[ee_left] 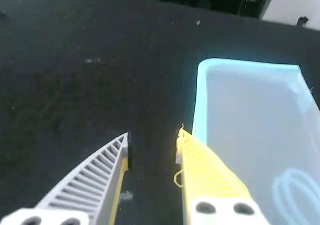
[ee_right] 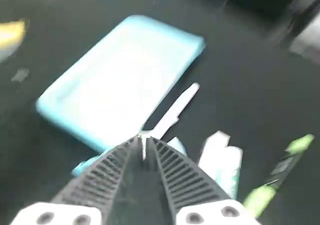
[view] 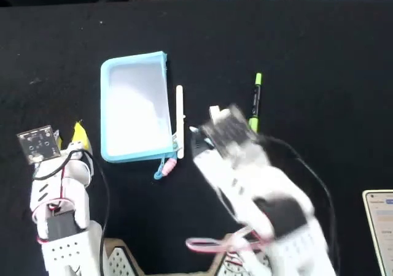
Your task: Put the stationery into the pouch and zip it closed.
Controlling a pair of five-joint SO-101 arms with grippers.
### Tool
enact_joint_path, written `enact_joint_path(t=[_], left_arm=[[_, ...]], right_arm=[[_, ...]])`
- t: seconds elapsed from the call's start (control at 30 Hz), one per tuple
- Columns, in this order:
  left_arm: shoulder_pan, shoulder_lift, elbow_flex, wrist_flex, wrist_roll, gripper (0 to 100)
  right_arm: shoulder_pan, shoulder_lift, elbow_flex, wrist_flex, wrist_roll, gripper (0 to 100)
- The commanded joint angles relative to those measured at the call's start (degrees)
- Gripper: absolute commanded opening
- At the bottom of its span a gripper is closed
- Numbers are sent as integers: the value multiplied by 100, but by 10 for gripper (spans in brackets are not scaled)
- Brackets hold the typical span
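At 3 o'clock of the pouch [view: 135, 104]: white pen [view: 179, 110] just beside its edge | right pincer [ee_right: 143, 141] pressed together at pen's near end, so spread it before you descend | left pincer [ee_left: 152, 137] spread at pouch's 8 o'clock.

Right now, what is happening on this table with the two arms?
The right gripper, fingers shut, is at the near end of a white stick that lies along the light blue pouch. The left gripper is open beside the pouch's opposite edge. A green marker lies farther off on the table. Both items are outside the pouch.
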Motion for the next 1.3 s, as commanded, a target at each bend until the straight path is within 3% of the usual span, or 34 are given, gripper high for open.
enact_joint_path(t=[0.0,0.13,0.33,0.67,0.97,1.27], left_arm=[[48,-62,101,-290,62,162],[48,-62,180,-308,70,162],[48,-62,189,-299,62,162],[48,-62,189,-290,62,162],[31,-62,189,-290,62,162],[31,-62,189,-290,53,162]], right_arm=[[-510,1991,-286,-554,-897,16],[-923,3213,-286,-1055,-1319,27],[-1301,4655,-470,-1662,-1978,133],[-1336,5314,-734,-1723,-3121,133],[-1925,5323,-716,-1732,-3147,135],[-1741,6378,-778,-2338,-3147,134]])
